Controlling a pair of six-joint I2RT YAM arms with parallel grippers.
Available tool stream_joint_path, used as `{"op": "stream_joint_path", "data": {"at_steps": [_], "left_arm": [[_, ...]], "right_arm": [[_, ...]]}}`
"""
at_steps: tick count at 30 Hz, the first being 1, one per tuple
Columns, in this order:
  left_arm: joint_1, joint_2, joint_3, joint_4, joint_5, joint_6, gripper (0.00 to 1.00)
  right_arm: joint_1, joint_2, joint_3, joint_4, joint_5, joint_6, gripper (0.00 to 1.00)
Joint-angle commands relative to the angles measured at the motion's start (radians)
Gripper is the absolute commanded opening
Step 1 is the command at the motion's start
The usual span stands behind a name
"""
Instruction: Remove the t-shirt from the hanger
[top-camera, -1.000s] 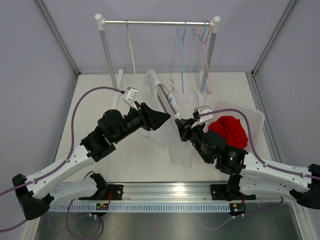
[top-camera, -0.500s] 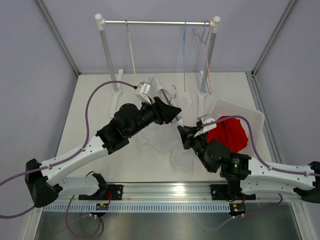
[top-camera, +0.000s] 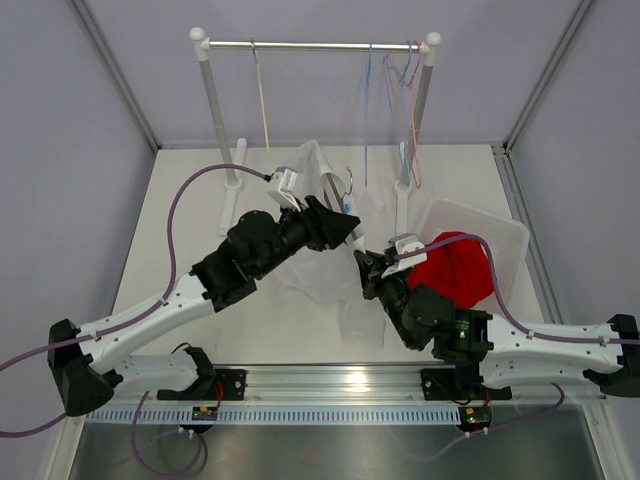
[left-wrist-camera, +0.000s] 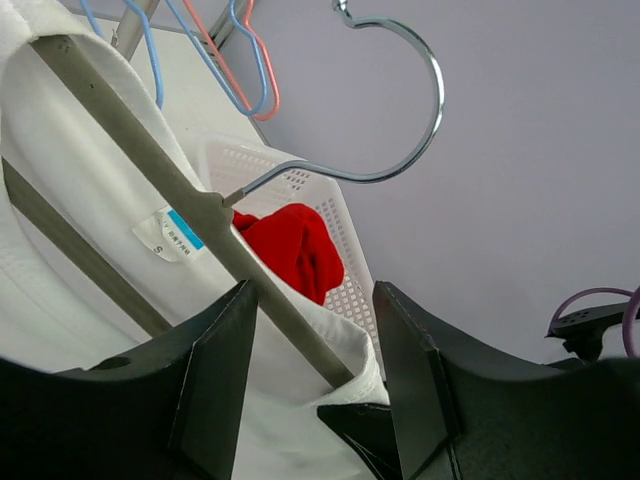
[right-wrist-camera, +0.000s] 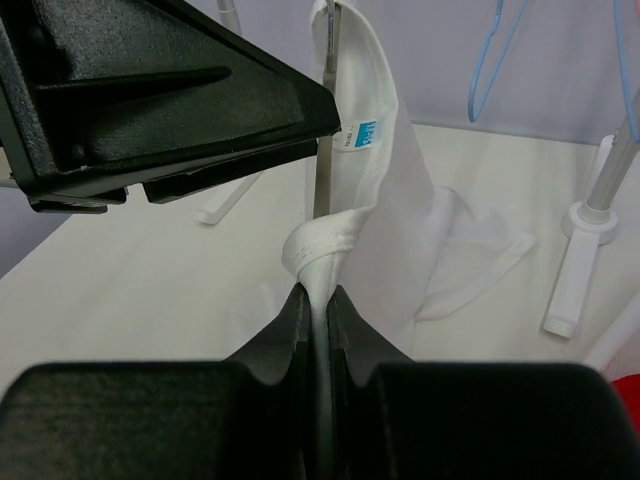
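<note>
**Shirt on hanger over mid-table, both grippers at it**

Left gripper (top-camera: 352, 230) is straddling the grey hanger (left-wrist-camera: 150, 146) bar, jaws apart with shirt (right-wrist-camera: 380, 180) fabric packed around the bar; can't tell if they're actually clamping it. Hanger is sitting tilted above the table (top-camera: 190, 190), off the rail (top-camera: 320, 44), metal hook (left-wrist-camera: 438, 100) pointing up. Right gripper (right-wrist-camera: 315, 292) is pinching a bunched white fold of the shirt just below the hanger bar, jaws together on it. Shirt is draping over the hanger between the two grippers, size label showing, lower part trailing onto the table. Basket (top-camera: 510, 235) is sitting to the right, holding a red cloth (top-camera: 460, 265). Spare hangers (top-camera: 410, 100), blue and pink, are hanging at the rail's right end.
</note>
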Motion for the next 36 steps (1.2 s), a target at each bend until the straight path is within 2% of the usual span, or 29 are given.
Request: {"op": "stream_joint_path", "data": {"at_steps": [1,7,12,16,20,26,29,30,32,33,36], "left_arm": [[-0.005,0.015,0.026,0.033,-0.052,0.021,0.55],[-0.005,0.022,0.017,0.038,-0.050,0.024,0.55],[-0.005,0.007,-0.003,0.016,-0.079,0.028,0.55],[-0.005,-0.005,-0.008,0.025,-0.084,0.031,0.54],[-0.005,-0.005,-0.009,0.067,-0.056,0.024,0.42],[-0.005,-0.008,-0.022,0.105,-0.030,0.004,0.33],[-0.005,-0.018,-0.039,0.120,-0.036,0.001,0.15],[-0.005,-0.031,-0.046,0.123,-0.038,-0.001,0.02],[-0.005,-0.045,-0.051,0.128,-0.038,-0.001,0.00],[-0.005,-0.062,-0.055,0.131,-0.036,0.001,0.00],[-0.005,-0.096,-0.063,0.151,-0.027,-0.005,0.00]], "right_arm": [[0.036,0.015,0.038,0.177,0.055,-0.049,0.00],[0.068,0.058,0.020,0.331,0.132,-0.175,0.00],[0.068,0.058,0.027,0.382,0.158,-0.254,0.00],[0.070,0.044,0.018,0.347,0.103,-0.201,0.00],[0.070,0.075,0.015,0.293,0.092,-0.121,0.00],[0.070,0.083,0.006,0.244,0.084,-0.070,0.00],[0.070,0.075,0.006,0.218,0.083,-0.032,0.03],[0.068,0.069,0.006,0.190,0.081,-0.018,0.10],[0.068,0.041,-0.006,0.162,0.058,0.018,0.26],[0.068,0.028,-0.009,0.118,0.029,0.035,0.40],[0.068,-0.034,-0.019,0.008,-0.043,0.124,0.64]]}}
